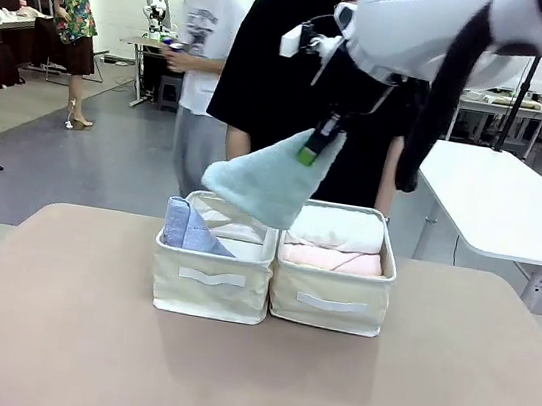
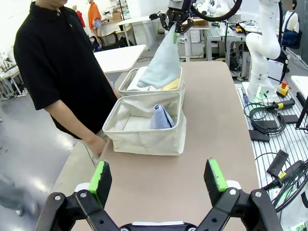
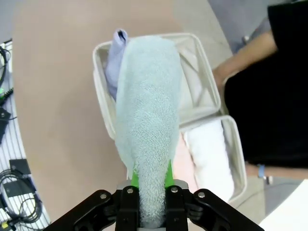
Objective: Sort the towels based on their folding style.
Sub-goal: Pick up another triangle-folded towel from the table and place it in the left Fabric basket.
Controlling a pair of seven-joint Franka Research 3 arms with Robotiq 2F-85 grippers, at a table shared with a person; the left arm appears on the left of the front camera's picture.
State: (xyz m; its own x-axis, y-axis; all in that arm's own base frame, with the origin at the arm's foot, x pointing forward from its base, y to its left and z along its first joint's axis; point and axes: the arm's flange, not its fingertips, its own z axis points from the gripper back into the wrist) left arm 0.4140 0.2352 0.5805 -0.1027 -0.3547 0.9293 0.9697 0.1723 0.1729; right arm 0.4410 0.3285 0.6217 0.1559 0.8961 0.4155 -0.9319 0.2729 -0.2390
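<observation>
Right claw holds the grey-green cone towel in the air above the baskets.

The right claw [image 1: 311, 151] is clamped on the narrow end of the grey-green towel [image 1: 264, 182], and the wide end hangs down to the left, over the left basket [image 1: 209, 285] and not touching it. In this basket the lavender towel [image 1: 187, 227] leans at the left wall. The right basket [image 1: 329, 307] stands just beside it, touching, and holds the white towel [image 1: 338, 228] and the pink towel [image 1: 332, 259] in front of it; in the left wrist view a yellow towel [image 2: 172, 85] also shows there. The left claw [image 2: 158, 179] is high over the desk [image 1: 51, 334], its fingers wide apart and holding nothing. A person [image 1: 299, 76] in black stands behind the baskets.
</observation>
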